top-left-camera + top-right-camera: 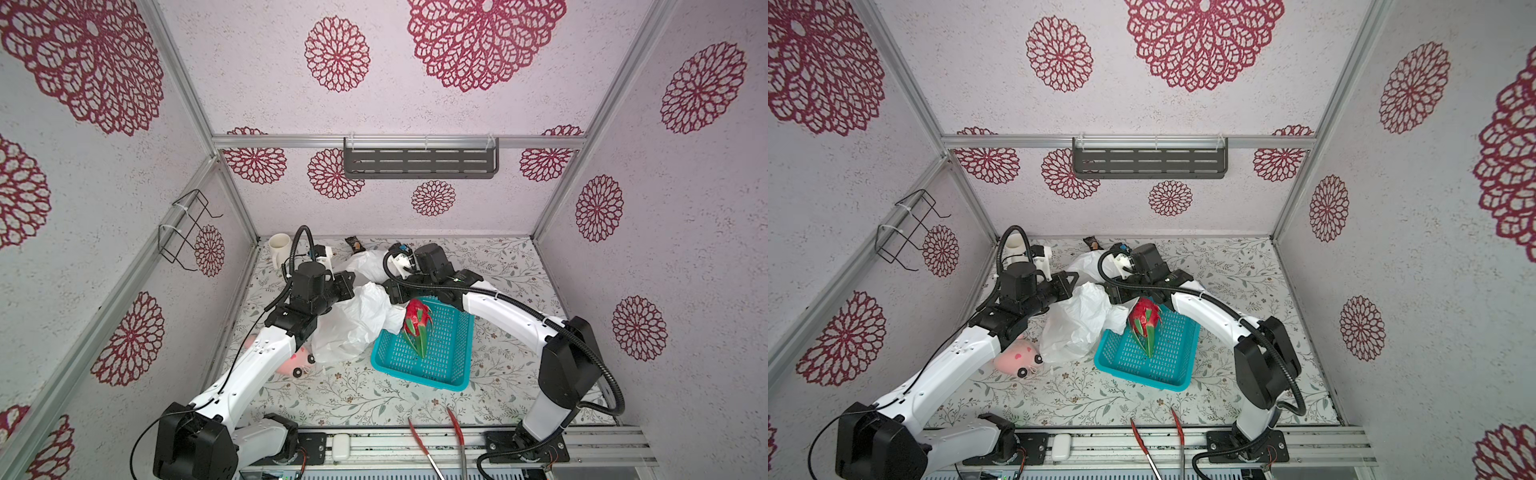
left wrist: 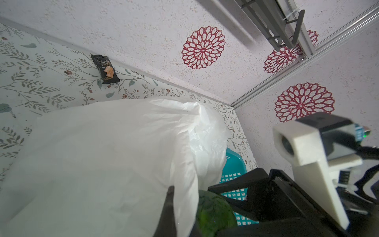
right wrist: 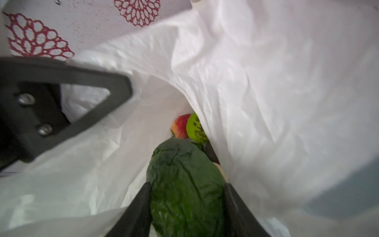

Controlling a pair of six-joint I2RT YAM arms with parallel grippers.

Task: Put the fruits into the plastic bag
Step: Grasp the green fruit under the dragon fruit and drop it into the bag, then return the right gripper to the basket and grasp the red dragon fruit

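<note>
The right gripper pinches the dark avocado inside the mouth of the plastic bag — the left gripper, pressed together, clamps that bag's rim. The dragon fruit lies beside the bag, in the teal basket.

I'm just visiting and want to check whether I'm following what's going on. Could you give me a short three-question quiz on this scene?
1. True or false: the dragon fruit lies in the basket.
2. What is the right gripper holding?
A) an avocado
B) a mug
C) a pair of tongs
3. Fill in the blank: the left gripper is pinched shut on the edge of the white ___.

Key
1. True.
2. A. It is held at the open mouth of the bag, with other fruits already inside.
3. bag
</note>
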